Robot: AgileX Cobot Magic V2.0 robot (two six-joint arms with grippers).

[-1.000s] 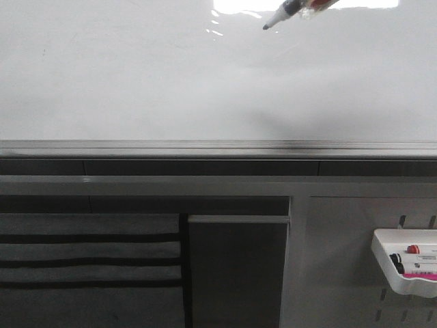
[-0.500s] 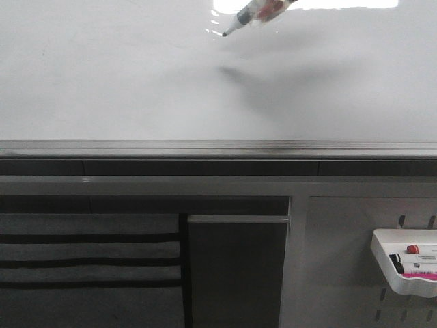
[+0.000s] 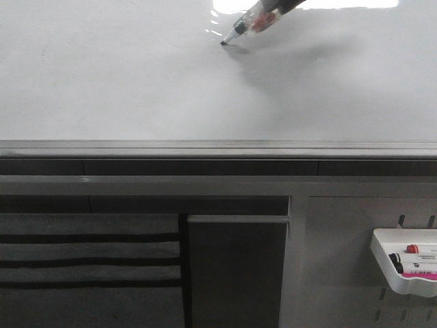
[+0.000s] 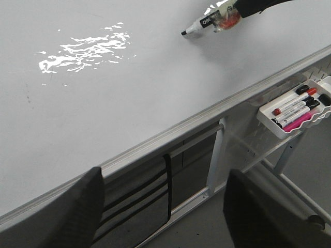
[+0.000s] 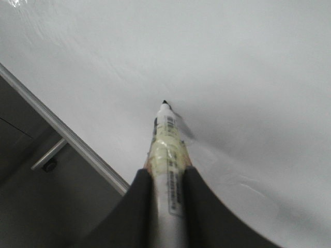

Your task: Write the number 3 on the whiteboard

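The whiteboard (image 3: pixel 123 89) is large, glossy and white, with a grey metal rail along its near edge. No number 3 shows on it. My right gripper (image 5: pixel 166 178) is shut on a white marker (image 5: pixel 166 150) with a black tip. In the front view the marker (image 3: pixel 251 23) comes in from the top and its tip (image 3: pixel 224 44) is at or touching the board, meeting its own shadow. The marker also shows in the left wrist view (image 4: pixel 212 21). My left gripper (image 4: pixel 163 206) is open and empty, off the board's near edge.
A white tray (image 3: pixel 403 263) with several markers hangs on the grey perforated panel at the lower right; it also shows in the left wrist view (image 4: pixel 297 108). Glare patches lie on the board (image 4: pixel 85 46). Dark slotted fabric pockets (image 3: pixel 89 253) hang below the rail.
The marker has moved left and down toward the board. Its tip now meets its shadow on the board surface.
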